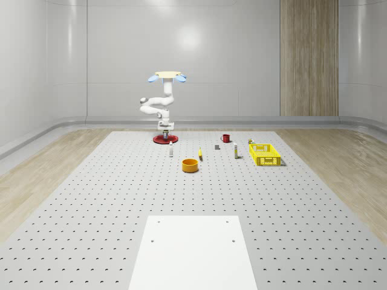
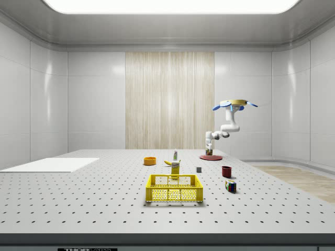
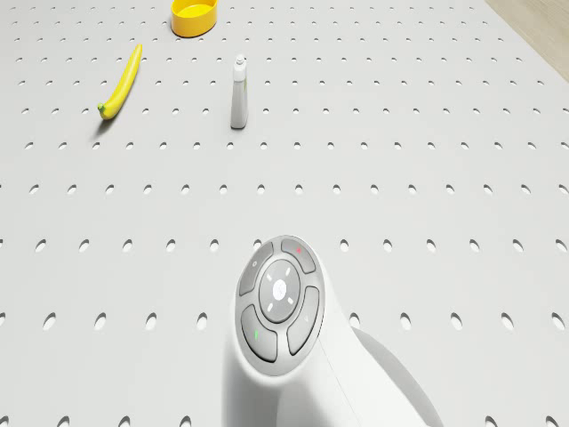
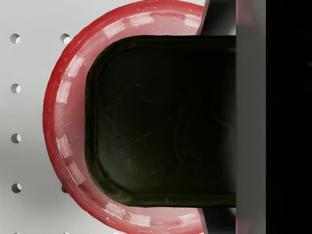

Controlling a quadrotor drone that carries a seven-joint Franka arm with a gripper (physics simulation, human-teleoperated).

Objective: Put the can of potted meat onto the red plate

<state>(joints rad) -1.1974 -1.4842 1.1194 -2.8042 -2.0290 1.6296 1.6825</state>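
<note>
Can over plate, drone hovering above it

My gripper [image 1: 164, 128] grips the can of potted meat [image 4: 161, 119] directly above the red plate [image 4: 61, 87]; can't tell if it touches down yet. I judge the can rigid, fairly heavy, smooth-walled and slip-prone, so hold across the flat sides, as now

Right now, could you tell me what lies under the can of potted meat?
The red plate lies under the can of potted meat; its rim shows around the can, while its middle is covered.
</note>
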